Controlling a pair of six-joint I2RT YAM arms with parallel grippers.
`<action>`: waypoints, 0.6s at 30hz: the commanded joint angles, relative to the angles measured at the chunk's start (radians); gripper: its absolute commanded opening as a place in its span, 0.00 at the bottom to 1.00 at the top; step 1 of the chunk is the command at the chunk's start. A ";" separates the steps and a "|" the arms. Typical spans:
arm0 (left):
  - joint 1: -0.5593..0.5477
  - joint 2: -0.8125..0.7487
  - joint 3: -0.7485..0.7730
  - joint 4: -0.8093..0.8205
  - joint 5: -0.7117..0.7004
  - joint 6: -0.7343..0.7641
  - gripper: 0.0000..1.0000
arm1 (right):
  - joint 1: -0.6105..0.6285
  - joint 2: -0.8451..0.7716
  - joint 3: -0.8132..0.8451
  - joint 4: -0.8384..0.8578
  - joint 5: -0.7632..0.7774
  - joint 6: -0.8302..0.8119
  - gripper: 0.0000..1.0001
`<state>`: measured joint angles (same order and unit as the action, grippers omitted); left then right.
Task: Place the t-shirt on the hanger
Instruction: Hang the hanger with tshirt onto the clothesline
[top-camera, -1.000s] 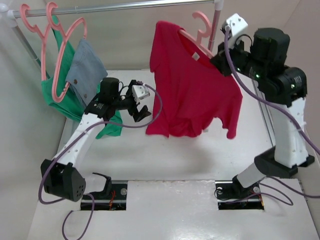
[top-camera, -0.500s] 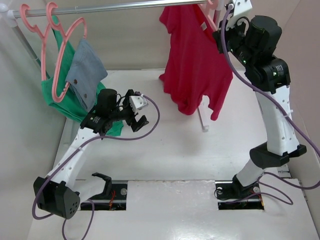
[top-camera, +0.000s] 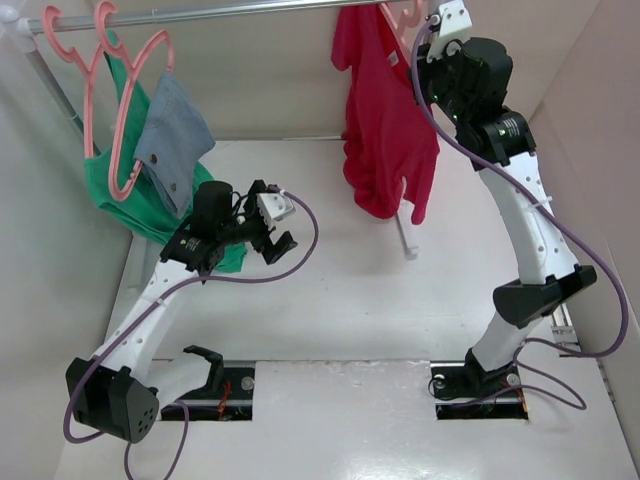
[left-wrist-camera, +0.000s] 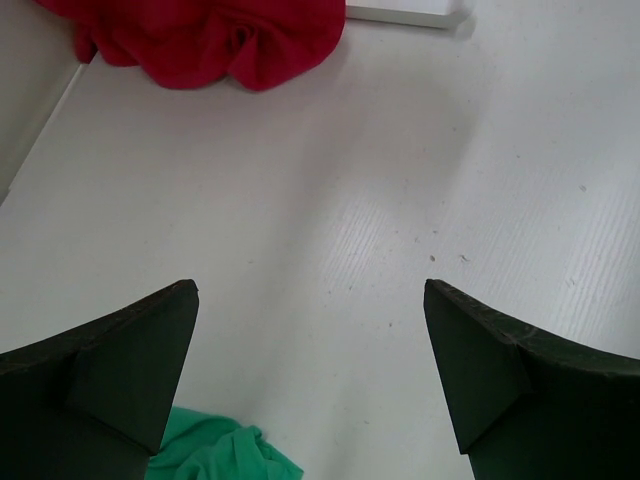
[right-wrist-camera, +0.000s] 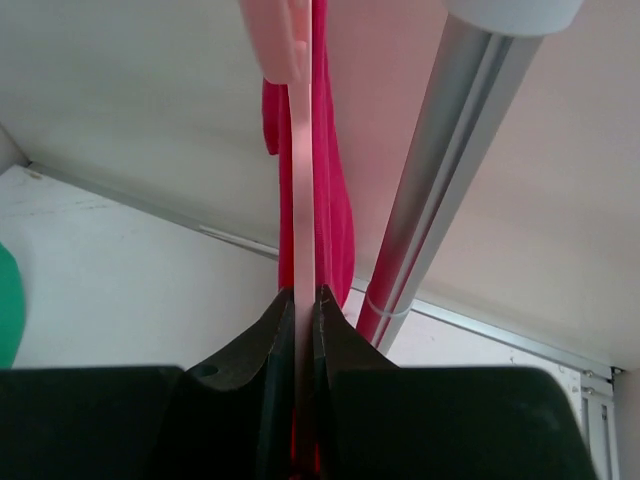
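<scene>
With the right gripper (right-wrist-camera: 303, 300), has moved the thin salmon-pink plastic hanger (right-wrist-camera: 303, 150) over the last second, at about the same height, over towards the silver metal rail (top-camera: 220, 12) running above the far edge. Carries the crimson-red soft-fabric t-shirt (top-camera: 385, 130) draped on it, now turned nearly edge-on and bunched at the hem, hanging clear above the far right corner of the tabletop. Pinches the hanger's thin bar, jaws pressed together on it, just beside the rail's silver upright tube (right-wrist-camera: 440, 170). Cannot tell whether the curled hook is over the rail yet.

With the left gripper (left-wrist-camera: 310, 290), has barely moved. No longer beside the shirt's hem, now well apart from it. Holds nothing, jaws spread wide over bare white tabletop, near the green garment (left-wrist-camera: 220, 455) hanging by the left edge.

Judging by this: dressing of the hanger done. Probably only hooking onto the rail and letting go left.

No brand, no print, no readable writing anywhere. Just a small pale tag (top-camera: 392, 58) at the collar, too small to read.
</scene>
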<state>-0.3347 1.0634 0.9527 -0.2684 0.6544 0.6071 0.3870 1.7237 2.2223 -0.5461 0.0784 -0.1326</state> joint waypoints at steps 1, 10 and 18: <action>-0.004 -0.029 -0.019 0.046 0.010 -0.026 0.94 | -0.008 -0.033 -0.010 0.069 -0.031 0.025 0.00; -0.004 -0.057 -0.051 0.064 0.021 -0.046 0.94 | 0.036 -0.215 -0.189 0.060 -0.075 -0.041 0.82; -0.004 -0.075 -0.164 0.112 -0.018 -0.113 0.94 | 0.062 -0.518 -0.351 0.041 0.041 -0.130 1.00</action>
<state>-0.3347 1.0172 0.8406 -0.2031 0.6487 0.5545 0.4477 1.3422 1.8881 -0.5434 0.0536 -0.2199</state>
